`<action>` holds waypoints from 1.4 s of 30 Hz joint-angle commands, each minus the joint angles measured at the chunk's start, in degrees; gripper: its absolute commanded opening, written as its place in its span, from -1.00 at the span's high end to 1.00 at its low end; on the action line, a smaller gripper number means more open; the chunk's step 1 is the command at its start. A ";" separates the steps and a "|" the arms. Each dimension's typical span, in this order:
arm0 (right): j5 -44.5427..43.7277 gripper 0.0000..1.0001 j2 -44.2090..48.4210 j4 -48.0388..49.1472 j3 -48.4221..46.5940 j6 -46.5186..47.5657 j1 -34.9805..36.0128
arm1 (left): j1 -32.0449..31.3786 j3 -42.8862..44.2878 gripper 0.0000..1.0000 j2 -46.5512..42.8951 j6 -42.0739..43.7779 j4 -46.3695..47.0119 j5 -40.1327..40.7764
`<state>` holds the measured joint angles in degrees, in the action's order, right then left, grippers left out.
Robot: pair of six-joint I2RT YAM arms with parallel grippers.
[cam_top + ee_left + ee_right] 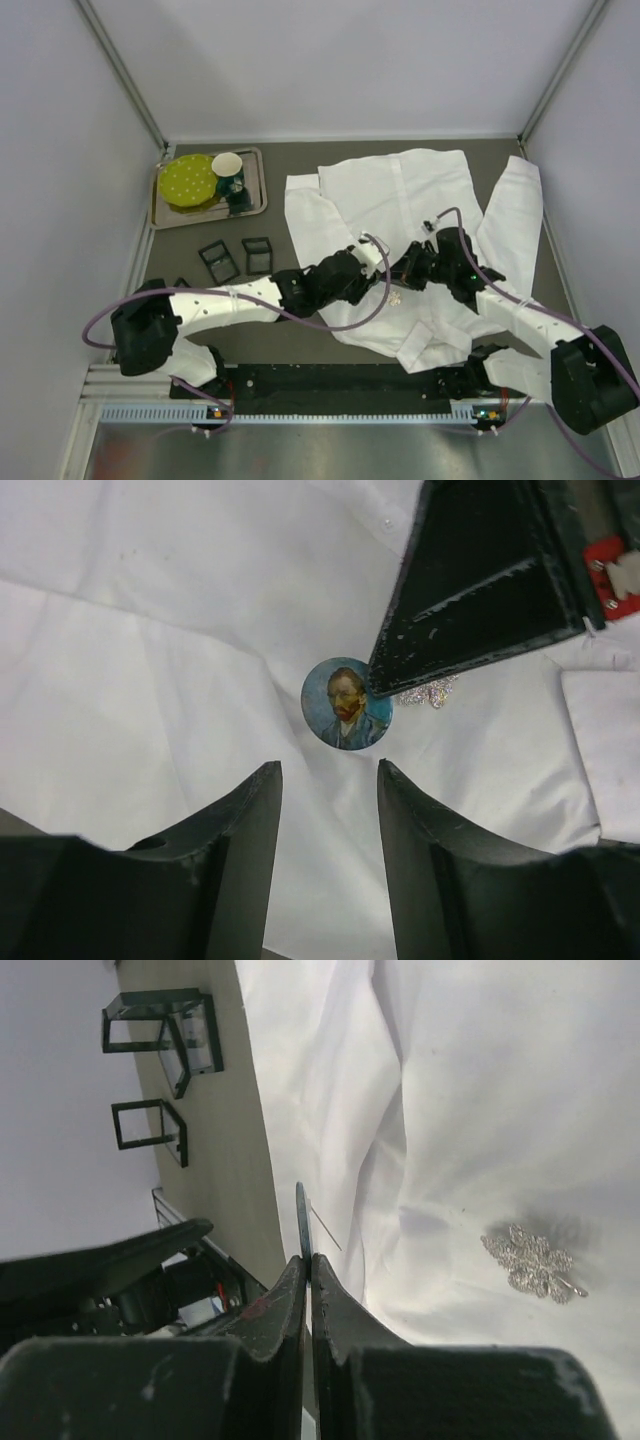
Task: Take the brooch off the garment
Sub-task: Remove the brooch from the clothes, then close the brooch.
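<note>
The shirt point(400, 190) is white, badge point(340, 705) blue, brooch point(530, 1260) seemingly silver.

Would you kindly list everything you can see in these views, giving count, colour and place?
shirt: one, white, spread over the table's middle and right
round portrait brooch: one, blue, over the shirt, held by its edge
silver flower brooch: one, silver, lying on the shirt beside it
tray: one, metal grey, far left corner
plate: one, yellow-green, on the tray
cup: one, dark green, pale inside, on the tray beside the plate
small frames: three, black, on the table left of the shirt
table: one, grey-brown
left gripper: one, black, open, near the portrait brooch
right gripper: one, black, shut on the portrait brooch
</note>
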<state>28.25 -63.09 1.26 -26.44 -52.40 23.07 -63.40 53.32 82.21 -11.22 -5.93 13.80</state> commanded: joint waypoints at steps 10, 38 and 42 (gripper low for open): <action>-5.40 1.00 4.02 -18.66 -8.02 -9.28 -0.83 | -6.04 -10.24 -0.02 1.02 29.05 30.36 1.93; -6.37 1.00 7.72 -22.53 -9.95 -14.13 -0.83 | -8.58 -4.02 0.40 10.51 37.68 32.21 10.01; -6.98 1.00 8.33 -22.53 -9.95 -13.78 -0.75 | -9.11 -3.75 0.82 10.16 37.33 31.78 11.07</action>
<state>21.15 -56.53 -20.91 -33.93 -66.04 22.87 -72.10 47.03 93.03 25.54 23.11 22.35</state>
